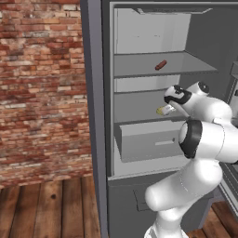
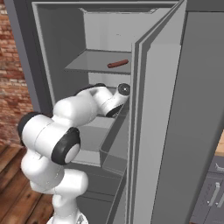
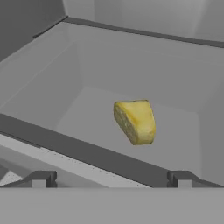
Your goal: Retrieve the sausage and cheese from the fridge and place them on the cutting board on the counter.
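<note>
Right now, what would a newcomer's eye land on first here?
The white arm reaching into the open fridge, its open pincer short of the cheese on the middle shelf. Next, the sausage lying alone on the shelf above. The brick wall left of the fridge also stands out.

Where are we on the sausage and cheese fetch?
Done: the fridge door is open. In hand: nothing; the open hand faces the cheese on the middle shelf, not touching it. Left: grasp the cheese, then the sausage on the shelf above, and carry both to the cutting board.
</note>
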{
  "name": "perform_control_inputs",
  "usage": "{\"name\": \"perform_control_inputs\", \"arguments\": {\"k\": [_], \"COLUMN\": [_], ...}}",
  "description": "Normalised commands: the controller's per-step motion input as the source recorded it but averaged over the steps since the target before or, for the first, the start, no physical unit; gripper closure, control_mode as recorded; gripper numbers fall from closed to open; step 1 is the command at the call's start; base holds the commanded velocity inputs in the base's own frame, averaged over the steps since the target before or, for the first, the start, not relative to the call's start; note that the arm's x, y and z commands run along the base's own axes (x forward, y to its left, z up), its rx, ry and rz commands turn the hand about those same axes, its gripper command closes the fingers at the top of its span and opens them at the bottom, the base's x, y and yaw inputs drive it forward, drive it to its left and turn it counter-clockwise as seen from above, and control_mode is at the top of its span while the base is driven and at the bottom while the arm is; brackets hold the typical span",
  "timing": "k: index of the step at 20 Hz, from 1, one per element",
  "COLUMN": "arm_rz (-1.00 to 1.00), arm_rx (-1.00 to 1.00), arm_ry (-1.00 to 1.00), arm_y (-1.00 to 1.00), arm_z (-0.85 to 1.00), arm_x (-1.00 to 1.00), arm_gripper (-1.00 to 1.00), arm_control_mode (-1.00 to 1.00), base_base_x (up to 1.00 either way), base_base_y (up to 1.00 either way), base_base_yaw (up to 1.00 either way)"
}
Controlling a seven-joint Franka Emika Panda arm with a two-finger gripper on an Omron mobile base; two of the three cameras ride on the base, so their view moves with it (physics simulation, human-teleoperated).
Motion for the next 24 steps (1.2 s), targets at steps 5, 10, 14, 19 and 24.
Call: {"name": "perform_control_inputs", "arguments": {"k": [5, 10, 14, 19, 24], "arm_rz": [0.00, 0.00, 0.00, 0.00, 0.00], "arm_rx": [-0.03, 0.00, 0.00, 0.00, 0.00], "arm_ry": [0.00, 0.00, 0.00, 0.00, 0.02], "arm_y": [0.00, -0.03, -0.11, -0.06, 0.00], "arm_z": [-0.27, -0.15, -0.01, -0.01, -0.12], "arm_x": [0.11, 0.21, 0.29, 0.25, 0.20], "arm_gripper": [-1.00, -1.00, -1.00, -1.00, -1.00], "arm_control_mode": [-1.00, -1.00, -1.00, -1.00, -1.00], "base_base_x": [0.00, 0.00, 0.00, 0.00, 0.00], "base_base_y": [0.00, 0.00, 0.00, 0.00, 0.00], "base_base_yaw": [0.00, 0.00, 0.00, 0.00, 0.00]}}
